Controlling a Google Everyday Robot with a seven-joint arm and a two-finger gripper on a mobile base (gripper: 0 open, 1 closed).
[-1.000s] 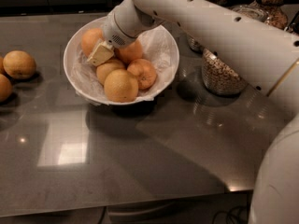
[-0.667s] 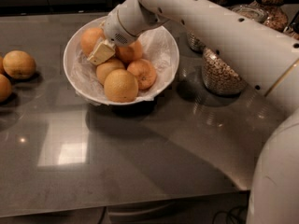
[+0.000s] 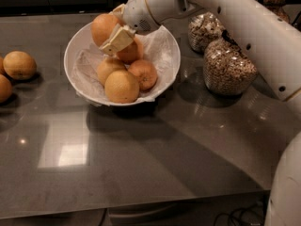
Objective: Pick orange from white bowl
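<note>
The white bowl (image 3: pixel 75 81), lined with crinkled white plastic, stands on the dark table at the upper middle. Several orange fruits lie in it, the biggest at the front (image 3: pixel 122 85). My gripper (image 3: pixel 111 31) is over the bowl's far left side, shut on a large yellowish orange (image 3: pixel 102 27). One cream finger (image 3: pixel 117 39) crosses the orange's front right, and the other shows behind it. The orange is held above the other fruits, level with the bowl's far rim.
Three paler fruits (image 3: pixel 19 65) (image 3: pixel 3 87) lie on the table at the left edge. Two glass jars of grain (image 3: pixel 229 67) (image 3: pixel 204 30) stand right of the bowl, under my white arm (image 3: pixel 244 18). The table's front edge runs along the bottom.
My gripper has risen and shifted slightly right with the orange in it, lifting it off the pile in the bowl. The other fruits have stayed in place.
</note>
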